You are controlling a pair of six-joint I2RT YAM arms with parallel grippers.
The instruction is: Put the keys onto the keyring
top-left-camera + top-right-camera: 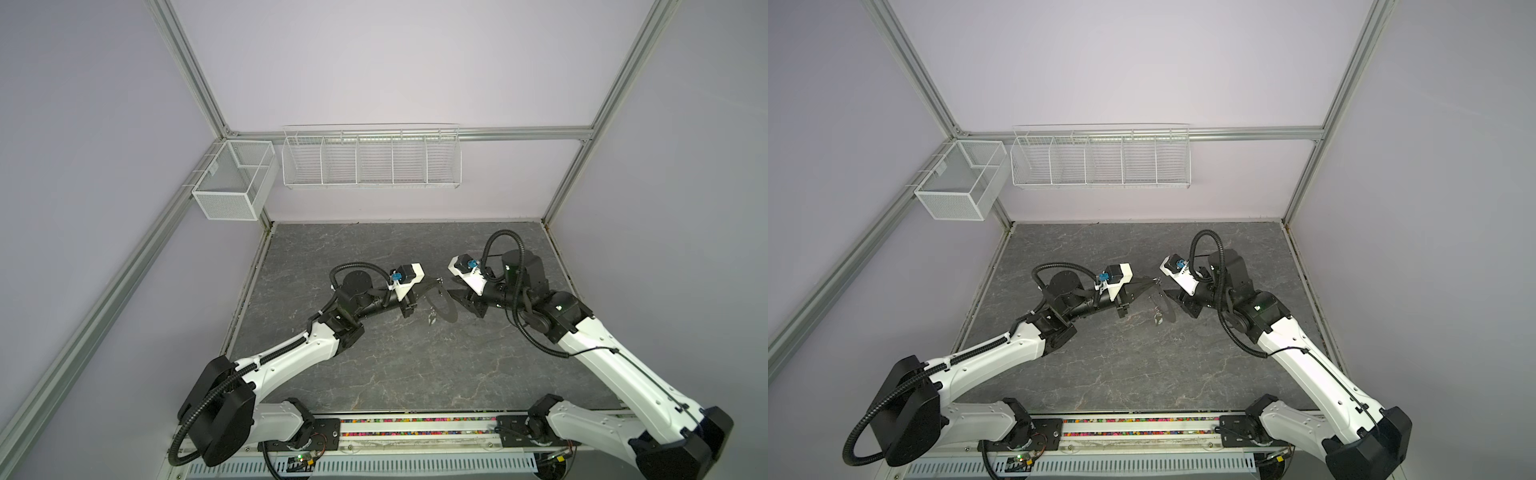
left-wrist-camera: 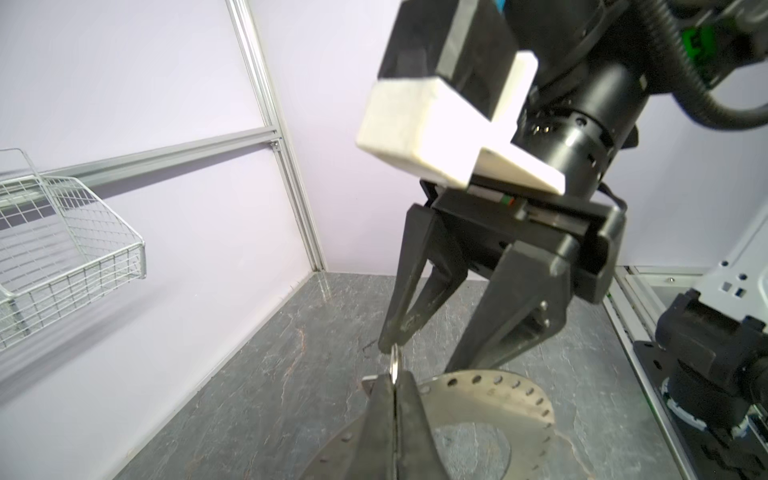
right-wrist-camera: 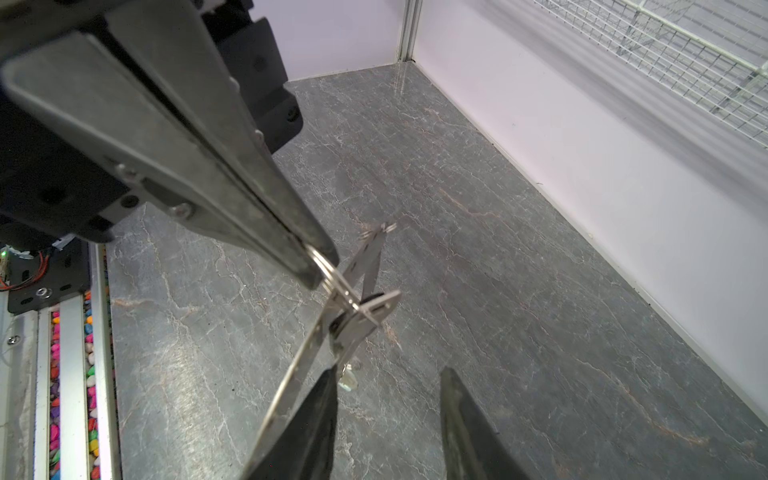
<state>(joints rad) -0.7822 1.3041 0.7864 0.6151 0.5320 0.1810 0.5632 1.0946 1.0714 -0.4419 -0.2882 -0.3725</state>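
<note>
My left gripper is shut on a small wire loop at the rim of the keyring, a flat grey disc with rim holes. The disc hangs tilted over the table, edge-on in the right wrist view and dark in both top views. A silver key blade hangs by the loop against the disc. A pale-headed key dangles lower. My right gripper stands open facing the left one, one finger beside the disc's edge, holding nothing.
The grey marbled table lies under both arms. On the back wall hang a white wire rack and, in the left corner, a mesh box. A rail with coloured pebbles runs along the front.
</note>
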